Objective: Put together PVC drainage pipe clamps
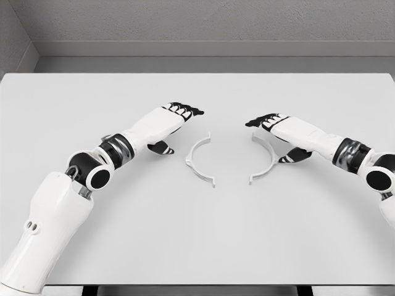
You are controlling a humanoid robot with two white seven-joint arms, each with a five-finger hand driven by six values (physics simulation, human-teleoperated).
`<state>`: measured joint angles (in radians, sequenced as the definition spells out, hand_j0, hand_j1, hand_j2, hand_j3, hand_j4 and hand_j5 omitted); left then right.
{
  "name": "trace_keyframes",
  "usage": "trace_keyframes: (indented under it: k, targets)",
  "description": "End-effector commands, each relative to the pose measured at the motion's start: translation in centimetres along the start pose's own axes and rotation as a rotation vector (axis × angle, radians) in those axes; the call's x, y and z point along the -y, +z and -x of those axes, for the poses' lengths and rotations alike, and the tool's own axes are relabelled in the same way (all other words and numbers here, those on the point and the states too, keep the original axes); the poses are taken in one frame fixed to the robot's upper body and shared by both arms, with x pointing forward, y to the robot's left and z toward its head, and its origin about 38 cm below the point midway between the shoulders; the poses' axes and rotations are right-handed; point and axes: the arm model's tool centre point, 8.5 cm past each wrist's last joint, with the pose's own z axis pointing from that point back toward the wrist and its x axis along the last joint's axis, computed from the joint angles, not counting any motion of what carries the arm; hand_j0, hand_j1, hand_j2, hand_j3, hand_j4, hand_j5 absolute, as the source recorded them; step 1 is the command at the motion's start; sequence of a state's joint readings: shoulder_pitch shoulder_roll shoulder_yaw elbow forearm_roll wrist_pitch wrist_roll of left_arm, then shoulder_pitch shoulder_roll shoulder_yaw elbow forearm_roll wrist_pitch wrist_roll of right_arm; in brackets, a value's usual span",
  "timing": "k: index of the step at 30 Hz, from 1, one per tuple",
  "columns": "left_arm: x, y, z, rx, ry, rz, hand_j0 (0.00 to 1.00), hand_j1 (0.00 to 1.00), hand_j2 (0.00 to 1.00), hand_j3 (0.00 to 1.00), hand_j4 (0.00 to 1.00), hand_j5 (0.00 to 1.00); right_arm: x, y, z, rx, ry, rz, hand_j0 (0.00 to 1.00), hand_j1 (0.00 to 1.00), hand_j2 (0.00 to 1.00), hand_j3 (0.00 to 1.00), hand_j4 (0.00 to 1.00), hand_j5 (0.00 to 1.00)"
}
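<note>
Two white half-ring clamp pieces are lying flat on the pale grey desk (pixel 197 234), facing each other with their open sides turned inward so that together they are outlining a broken circle. Taking the left clamp half (pixel 199 160) as the landmark: it is curving like a letter C, with a small flat tab at each end, and the right clamp half (pixel 265 159) is sitting near it to the right, apart from it with a clear gap of bare desk between the two. Two hands are showing, one per arm. The left hand (pixel 168 126) is hovering or resting just up and to the left of the left clamp half, not touching it; its dark-tipped fingers (pixel 185 111) are stretched forward and relaxed, holding nothing, and its thumb is pointing down toward the desk beside the piece. The right hand (pixel 285 132) is lying beyond the right clamp half, on the far side from the landmark, its fingers likewise extended and released; its thumb tip is at the outer side of the right clamp half, though whether it is actually touching the piece is hard to tell from this angle. Both white forearms are reaching in, the left from the lower left corner, the right from the right edge.
</note>
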<state>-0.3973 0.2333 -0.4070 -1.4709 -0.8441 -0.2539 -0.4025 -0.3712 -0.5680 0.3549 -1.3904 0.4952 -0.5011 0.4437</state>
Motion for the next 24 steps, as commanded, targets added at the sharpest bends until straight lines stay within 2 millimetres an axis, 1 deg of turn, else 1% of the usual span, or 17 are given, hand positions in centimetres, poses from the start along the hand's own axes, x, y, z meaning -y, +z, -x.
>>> trace_keyframes:
  k: [1,2,4,24]
  targets:
    - [-0.03,0.01,0.0,0.0,0.003,-0.002,1.0,1.0,1.0,1.0,1.0,1.0,0.03,-0.03,-0.06,0.003,-0.006,0.004,1.0,1.0,1.0,1.0,1.0,1.0]
    - [-0.03,0.04,0.05,-0.001,0.003,-0.001,1.0,1.0,1.0,1.0,1.0,1.0,0.32,-0.08,-0.45,0.012,0.003,0.01,1.0,1.0,1.0,1.0,1.0,1.0]
    - [-0.1,0.02,0.06,0.0,0.001,-0.002,1.0,1.0,1.0,1.0,1.0,1.0,0.31,-0.14,-0.59,0.017,0.006,0.01,1.0,1.0,1.0,1.0,1.0,1.0]
    - [-0.32,0.05,0.09,-0.001,0.002,-0.008,1.0,1.0,1.0,1.0,1.0,1.0,0.36,-0.57,-0.96,0.028,0.0,0.025,1.0,1.0,1.0,1.0,1.0,1.0]
